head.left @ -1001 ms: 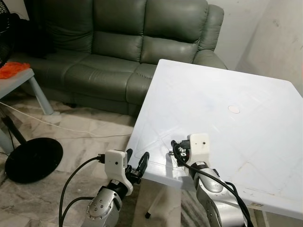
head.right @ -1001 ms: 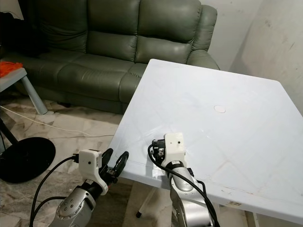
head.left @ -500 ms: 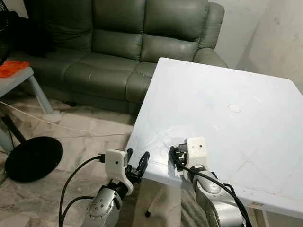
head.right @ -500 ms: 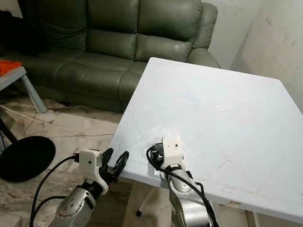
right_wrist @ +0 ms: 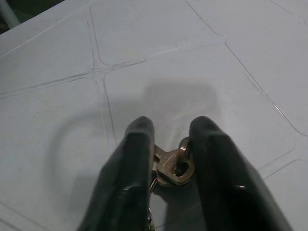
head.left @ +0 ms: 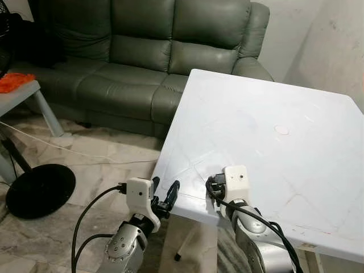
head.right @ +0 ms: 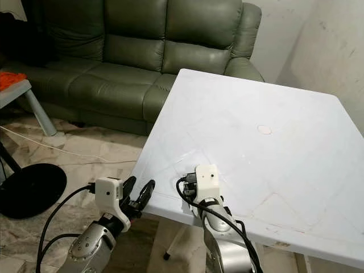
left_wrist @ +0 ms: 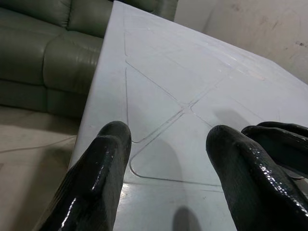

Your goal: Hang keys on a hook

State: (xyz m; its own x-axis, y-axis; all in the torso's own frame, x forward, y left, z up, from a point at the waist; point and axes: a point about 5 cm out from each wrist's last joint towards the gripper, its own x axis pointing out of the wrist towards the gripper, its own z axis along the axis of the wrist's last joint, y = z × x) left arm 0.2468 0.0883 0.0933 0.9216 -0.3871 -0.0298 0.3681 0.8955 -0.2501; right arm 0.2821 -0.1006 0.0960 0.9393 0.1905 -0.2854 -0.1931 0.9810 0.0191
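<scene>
Table point(head.left: 273, 114): white, square, with thin grooved lines across its top; its near left corner lies in front of the robot.
Keys point(right_wrist: 172, 164): a small brass-coloured bunch on a ring, lying on the table top near that near left corner, between the two fingers of the right gripper.
Right gripper point(right_wrist: 169, 144): low over the table near its front edge, its two black fingers closed in on either side of the keys and touching them.
Right arm point(head.left: 256, 239): silver, with a black cable looped along it, reaching up from below the table's front edge.
Left gripper point(head.left: 164, 196): held just off the table's near left corner, at about the level of the edge, fingers spread apart with nothing between them.
Left gripper fingers point(left_wrist: 96, 178): glossy black, pointing across the table top in the wrist view.
Sofa point(head.left: 148, 51): dark green leather, standing behind the table against the wall.
Fan base point(head.left: 40, 190): round, black, on the marble floor to the left.
Side table point(head.left: 20, 94): pale, at the far left, with an orange cloth point(head.left: 14, 82) on it.
Cable point(head.left: 68, 149): white, trailing across the floor in front of the sofa.
</scene>
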